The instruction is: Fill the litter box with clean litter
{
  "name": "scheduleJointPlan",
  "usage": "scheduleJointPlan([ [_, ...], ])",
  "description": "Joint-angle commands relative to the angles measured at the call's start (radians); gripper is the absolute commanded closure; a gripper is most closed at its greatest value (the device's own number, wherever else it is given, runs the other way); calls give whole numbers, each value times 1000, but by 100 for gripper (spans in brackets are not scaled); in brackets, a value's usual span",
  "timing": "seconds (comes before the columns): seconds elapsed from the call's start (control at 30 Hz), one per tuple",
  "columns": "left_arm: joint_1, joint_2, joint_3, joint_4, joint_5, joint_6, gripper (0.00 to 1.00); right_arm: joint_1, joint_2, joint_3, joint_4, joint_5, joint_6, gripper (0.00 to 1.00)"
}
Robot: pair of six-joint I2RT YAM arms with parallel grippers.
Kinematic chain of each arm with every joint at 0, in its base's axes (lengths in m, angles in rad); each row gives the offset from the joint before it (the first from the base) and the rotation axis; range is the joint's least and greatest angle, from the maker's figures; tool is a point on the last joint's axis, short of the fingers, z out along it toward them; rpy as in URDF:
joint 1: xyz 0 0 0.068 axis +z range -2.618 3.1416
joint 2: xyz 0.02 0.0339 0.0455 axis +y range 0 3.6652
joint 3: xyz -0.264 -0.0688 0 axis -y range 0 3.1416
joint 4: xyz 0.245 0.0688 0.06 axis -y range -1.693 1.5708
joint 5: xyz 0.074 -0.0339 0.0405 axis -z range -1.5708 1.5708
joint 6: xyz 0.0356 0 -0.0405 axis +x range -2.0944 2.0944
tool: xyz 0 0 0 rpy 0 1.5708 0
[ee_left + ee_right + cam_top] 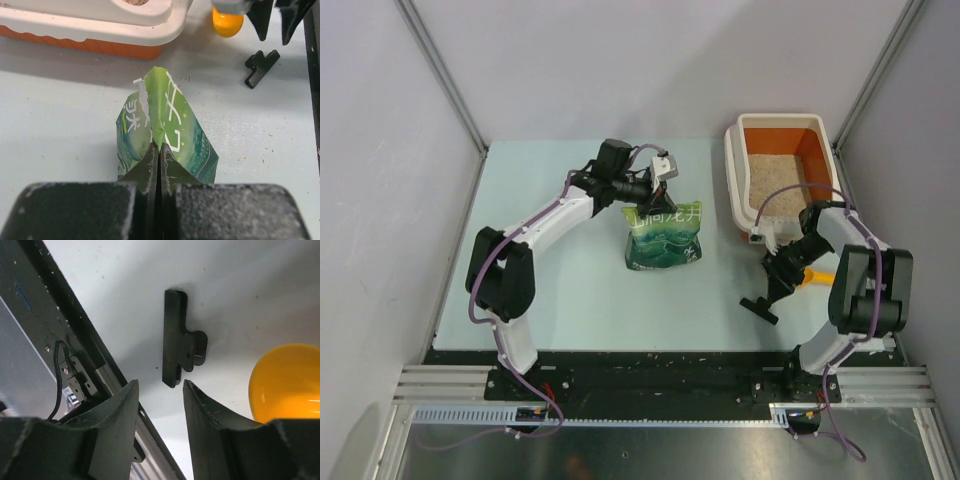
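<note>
Some pale beige fine granules, the clean litter [772, 180], lie on the floor of the rectangular orange plastic litter box [733, 185] with the wide white rim, which stands in the upper right of the top view. The floor is covered from wall to wall, but we judge that more must go in. The supply is probably in the green printed soft pouch bag [665, 238], standing at the centre of that view, close beside the box.

The left gripper [159, 152] is pressed together on the top fold of this bag and pinches the thin film. The right gripper [160, 385], in the lower right of the top view, has its jaws spread with nothing between them. A small black plastic clip [177, 337] lies on the pale table [570, 290] just beyond its tips, near the yellow-orange plastic scoop [287, 382].

We expect the bag to be soft and a little slippery, with its weight low and shifting when it tilts. A pinch on the top fold alone may slide, so we would take a second hold at a bottom corner. The granules are loose and scatter easily over the rim. We cannot tell whether the mouth of the bag is open.
</note>
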Motion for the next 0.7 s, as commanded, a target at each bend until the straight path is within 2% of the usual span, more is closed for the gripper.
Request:
scheduleJointPlan([
  [0.0, 6, -11, -5, -9, -11, -30, 100, -9, 93, -6, 64, 66, 109, 55],
  [0.37, -2, -31, -25, -9, -27, -29, 100, 21, 188, -6, 123, 52, 212, 58],
  [0.67, -5, -40, -33, -12, -31, -26, 100, 37, 202, -13, 152, 88, 199, 60],
])
